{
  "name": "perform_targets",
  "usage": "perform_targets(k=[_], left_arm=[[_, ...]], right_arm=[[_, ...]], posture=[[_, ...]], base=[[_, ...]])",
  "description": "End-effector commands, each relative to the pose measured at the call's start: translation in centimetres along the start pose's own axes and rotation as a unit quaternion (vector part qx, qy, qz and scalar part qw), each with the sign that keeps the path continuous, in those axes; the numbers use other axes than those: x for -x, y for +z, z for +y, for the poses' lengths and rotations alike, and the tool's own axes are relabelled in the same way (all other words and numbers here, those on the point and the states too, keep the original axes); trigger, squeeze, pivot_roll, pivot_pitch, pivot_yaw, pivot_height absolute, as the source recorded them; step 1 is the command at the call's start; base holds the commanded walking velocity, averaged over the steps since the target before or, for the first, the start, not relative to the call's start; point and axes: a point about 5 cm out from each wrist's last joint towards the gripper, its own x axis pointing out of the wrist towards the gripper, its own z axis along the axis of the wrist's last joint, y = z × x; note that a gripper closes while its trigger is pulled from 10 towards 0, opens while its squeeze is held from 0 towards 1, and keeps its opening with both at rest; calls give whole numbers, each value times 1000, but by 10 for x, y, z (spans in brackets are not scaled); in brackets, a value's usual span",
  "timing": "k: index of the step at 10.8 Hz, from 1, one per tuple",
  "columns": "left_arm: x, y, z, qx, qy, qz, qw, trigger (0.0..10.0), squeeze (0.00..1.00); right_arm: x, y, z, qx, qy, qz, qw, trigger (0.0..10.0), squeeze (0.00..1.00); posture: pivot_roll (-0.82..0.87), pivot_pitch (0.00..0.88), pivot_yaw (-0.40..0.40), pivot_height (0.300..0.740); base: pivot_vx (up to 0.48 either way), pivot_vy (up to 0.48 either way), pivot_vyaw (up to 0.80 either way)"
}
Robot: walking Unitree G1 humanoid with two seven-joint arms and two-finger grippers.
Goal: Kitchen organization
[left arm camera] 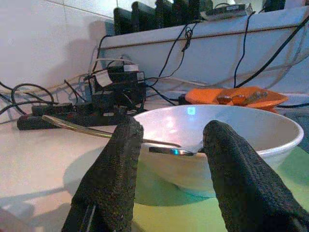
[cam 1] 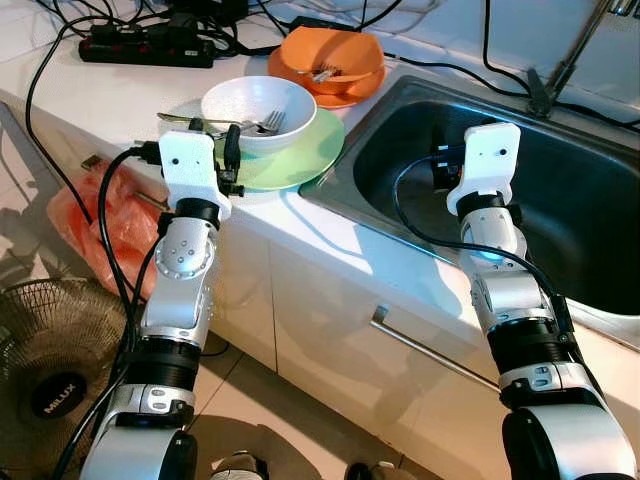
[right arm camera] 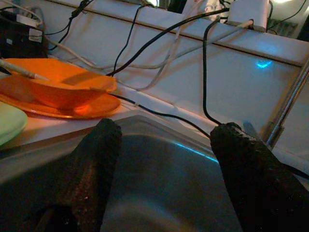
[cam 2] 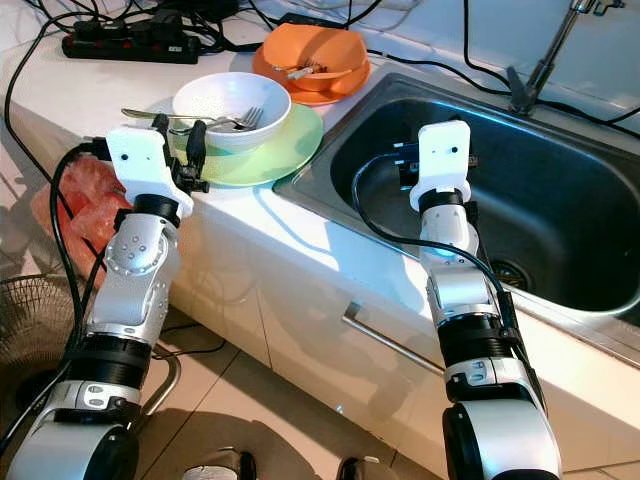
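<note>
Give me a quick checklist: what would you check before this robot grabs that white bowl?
1. Left gripper open and lined up with the white bowl: ok.
2. Fork and spoon resting loose in the bowl, could slip: not ok.
3. Bowl sitting flat on the green plate: ok.
4. Sink free of dishes: ok.
5. Right gripper open, over the sink, out of the way: ok.
6. Bowl's weight: cannot tell.

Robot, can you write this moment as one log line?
left gripper: open, facing white bowl | right gripper: open, over sink | holding: nothing
</note>
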Motion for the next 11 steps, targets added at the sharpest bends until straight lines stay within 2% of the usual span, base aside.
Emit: perform_targets(k=[1, 7, 8, 9, 10, 11], left_arm=[[-4, 0, -1, 13, 0, 5, 1000, 10000, 0], [-11, -2, 0, 20, 3, 14, 1000, 10000, 0], [-12, -2, -2, 22, 2, 12, 1000, 7647, 0], [-12, -2, -2, 23, 2, 12, 1000, 3569, 0], [-12, -2, -2, 24, 2, 12, 1000, 667, 0], [-12, -2, -3, 24, 1, 11, 1000, 0, 0]], right_arm=[[2, -1, -5, 3, -9, 3, 1000, 10000, 0], [2, -1, -5, 2, -9, 2, 1000, 10000, 0], [2, -1, -6, 4, -10, 2, 1000, 10000, 0], [2, 0, -7, 5, -9, 2, 1000, 10000, 0], [2, 0, -6, 5, -9, 2, 1000, 10000, 0], [1, 0, -6, 5, -8, 2, 1000, 10000, 0]], posture=[[67, 89, -55, 740], [67, 89, -55, 740], [59, 90, -58, 740], [58, 88, -59, 740], [58, 88, -59, 740], [60, 84, -62, 740]], base=[[0, 0, 0], [0, 0, 0], [0, 0, 0], [0, 0, 0], [0, 0, 0], [0, 0, 0]])
